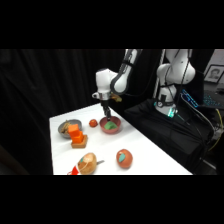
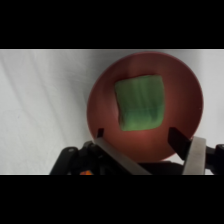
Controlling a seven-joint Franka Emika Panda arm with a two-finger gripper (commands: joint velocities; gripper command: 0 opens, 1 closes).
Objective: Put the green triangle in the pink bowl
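The green triangle (image 2: 141, 103) lies inside the pink bowl (image 2: 102, 100), filling much of its middle. Both fingers of my gripper (image 2: 136, 135) stand apart over the bowl's near rim, open, with nothing between them; the block sits beyond the fingertips. In the side view the gripper (image 1: 106, 116) hangs straight down over the pink bowl (image 1: 110, 129) at the table's far side, and the green triangle (image 1: 110, 125) shows as a green patch in the bowl.
Left of the bowl sit a small red ball (image 1: 93, 123) and a grey metallic bowl (image 1: 67, 127) with orange blocks (image 1: 77, 136) beside it. Nearer the front are a reddish-brown round thing with a teal patch (image 1: 124, 158) and a tan round object (image 1: 87, 163).
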